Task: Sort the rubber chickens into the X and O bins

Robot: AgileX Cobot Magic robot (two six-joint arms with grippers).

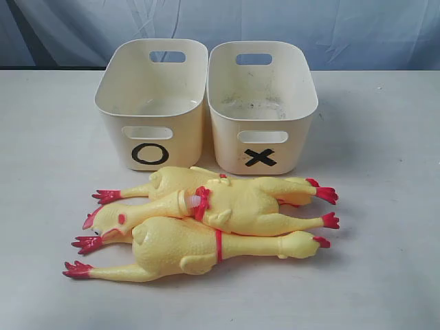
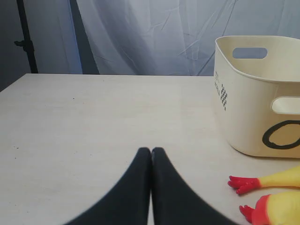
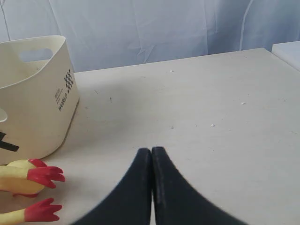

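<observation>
Two cream-white rounded rectangular plastic tubs with slot handles, side by side at the far part of a pale table (image 1: 385, 206), walls just beside each other, both upright. Black O on the front of the left-hand one, the O tub (image 1: 182, 148); black X on the front of the other, the X tub (image 1: 227, 148). Pale creased cloth backdrop (image 1: 309, 27) behind.

Heap of long yellow rubber chickens (image 1: 206, 220) with red feet, combs and neck bands, flat on the table just in front of both tubs, bodies overlapping and touching. Rearmost chicken (image 1: 175, 180): red feet toward the left, close to the O tub's front wall. Upper chicken (image 1: 247, 203): resting across the others, red feet toward the right, red band and a white tube end at the neck. Nearest chicken (image 1: 172, 251): feet left, red band round the body, head right. Exact count hard to tell in the overlap.

Left gripper (image 2: 151, 151): black fingers (image 2: 138, 183) pressed tip to tip, no gap, gripping nothing, over bare table. O tub (image 2: 243, 117) and red chicken feet (image 2: 243, 183) near but apart from it.

Right gripper (image 3: 151, 150): black fingers (image 3: 164, 183) likewise squeezed together, nothing between them, touching no object. X tub (image 3: 37, 103) and red chicken feet (image 3: 44, 174) near, not in contact.
</observation>
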